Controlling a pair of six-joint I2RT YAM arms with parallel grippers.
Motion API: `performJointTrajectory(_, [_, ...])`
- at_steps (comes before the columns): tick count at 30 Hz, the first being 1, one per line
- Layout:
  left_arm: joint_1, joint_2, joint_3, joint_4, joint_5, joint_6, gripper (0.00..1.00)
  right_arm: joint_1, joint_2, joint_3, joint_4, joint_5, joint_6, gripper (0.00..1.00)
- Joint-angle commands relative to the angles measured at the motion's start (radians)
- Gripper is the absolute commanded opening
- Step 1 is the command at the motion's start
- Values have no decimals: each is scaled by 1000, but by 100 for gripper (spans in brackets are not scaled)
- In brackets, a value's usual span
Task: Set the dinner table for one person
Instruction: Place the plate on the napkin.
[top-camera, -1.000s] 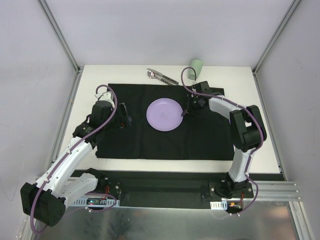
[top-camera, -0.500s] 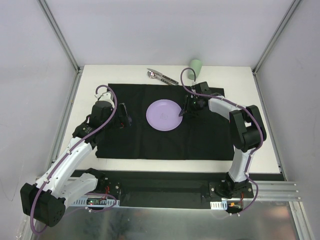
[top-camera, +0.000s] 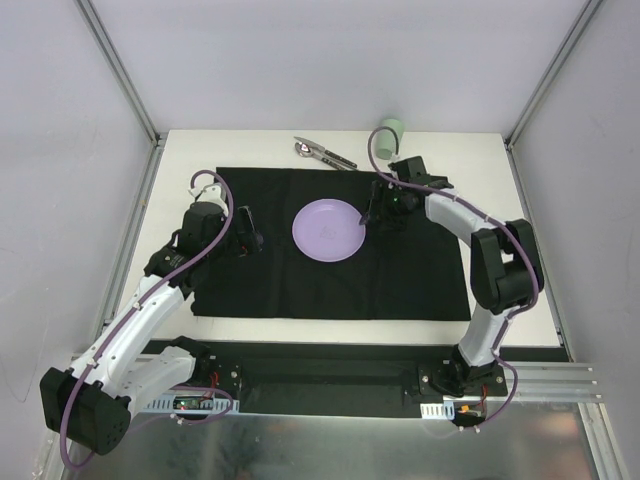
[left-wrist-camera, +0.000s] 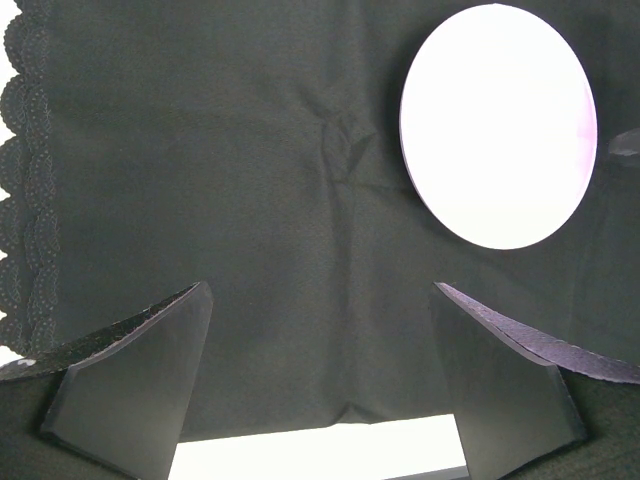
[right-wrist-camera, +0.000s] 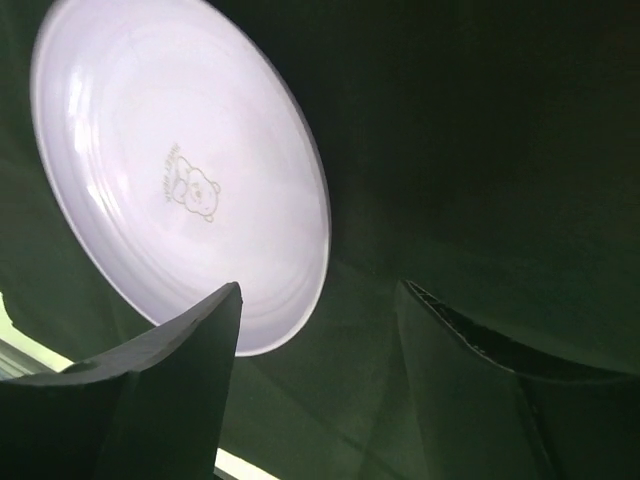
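White surface, black mat: the right hand has just spread open, letting the plate lie beside its fingertips, placed. Left hand gapes empty.

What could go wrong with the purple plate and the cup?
The right gripper hangs open right at the plate's rim, so pulling away might nudge or tip it. The green cup sits by the dinner table's far edge, close to that arm's cable; a swing could knock it off.

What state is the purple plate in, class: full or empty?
Empty: the plate shows only its bare face and a printed bear.
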Motion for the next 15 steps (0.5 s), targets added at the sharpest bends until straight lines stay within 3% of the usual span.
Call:
performJointTrajectory(1, [10, -14, 5, 26, -7, -2, 90, -62, -86, 98, -77, 116, -44, 67])
performJointTrajectory(9, [10, 7, 17, 26, -5, 1, 90, -154, 106, 449, -191, 328, -136, 67])
performJointTrajectory(15, [10, 35, 27, 29, 2, 12, 90, -197, 253, 609, -180, 358, -138, 66])
